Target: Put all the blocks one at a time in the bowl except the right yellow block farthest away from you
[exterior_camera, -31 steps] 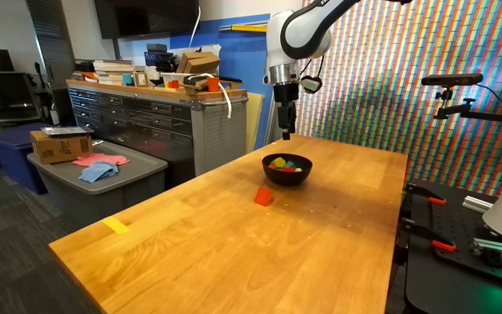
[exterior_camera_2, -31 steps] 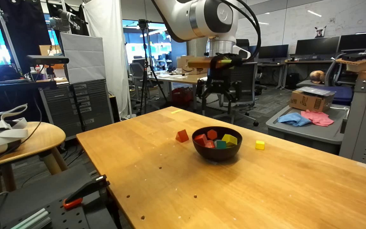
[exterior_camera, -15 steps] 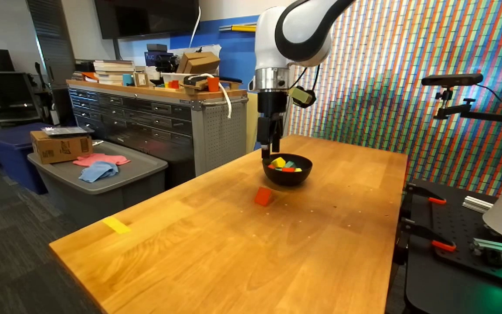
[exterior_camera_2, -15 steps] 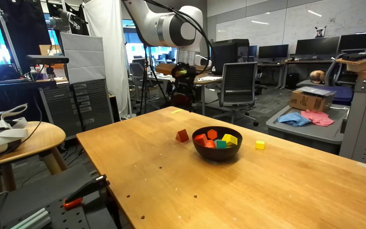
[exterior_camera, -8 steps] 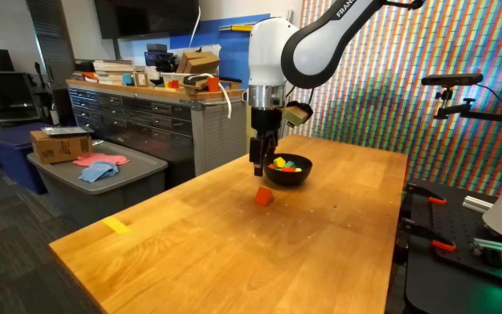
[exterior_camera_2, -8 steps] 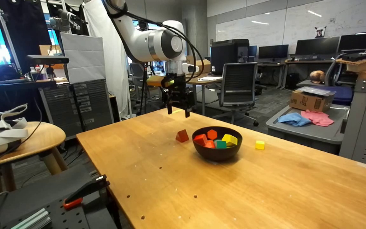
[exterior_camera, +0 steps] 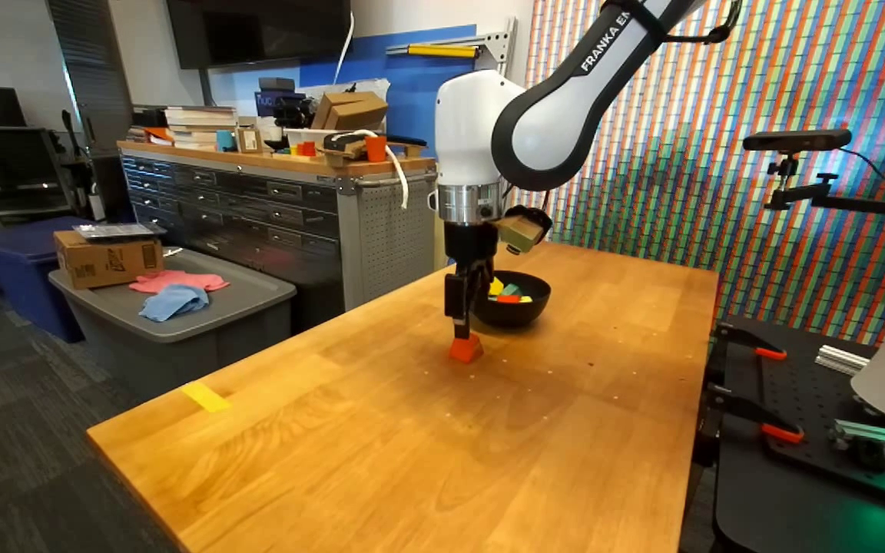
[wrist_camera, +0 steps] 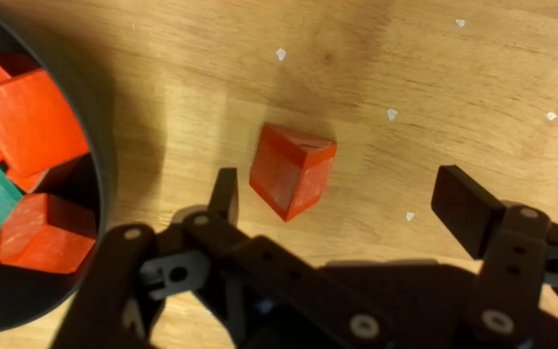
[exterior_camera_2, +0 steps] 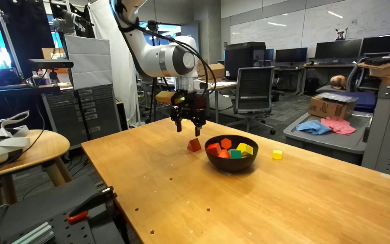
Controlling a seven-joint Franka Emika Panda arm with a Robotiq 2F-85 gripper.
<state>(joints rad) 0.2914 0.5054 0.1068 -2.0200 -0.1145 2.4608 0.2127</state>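
Beneath the claw (wrist_camera: 344,198) — released, its fingers (wrist_camera: 223,194) spread wide with nothing grasped — a red wedge-shaped block (wrist_camera: 292,172) is shown resting on the wooden tabletop (exterior_camera_2: 283,203). In the wrist view, the block is placed between the fingers, at about 10 o'clock from their midpoint; the finger at 9 o'clock, on the side of the black bowl (exterior_camera_2: 229,165), appears the nearer, though the camera's slant may exaggerate this. No marked long axis can be made out; the ridge between the two paler faces is laid from just past 12 to just past 6 o'clock, roughly across the closing line of 9 to 3. A slight shift towards 10 o'clock, then a straight lowering, is judged needed. At 9 o'clock from the red block, other blocks (wrist_camera: 29,121) are seen inside the bowl. In an exterior view, a yellow block (exterior_camera_2: 277,155) is found at 3 o'clock from the bowl — presumably the one to be spared.
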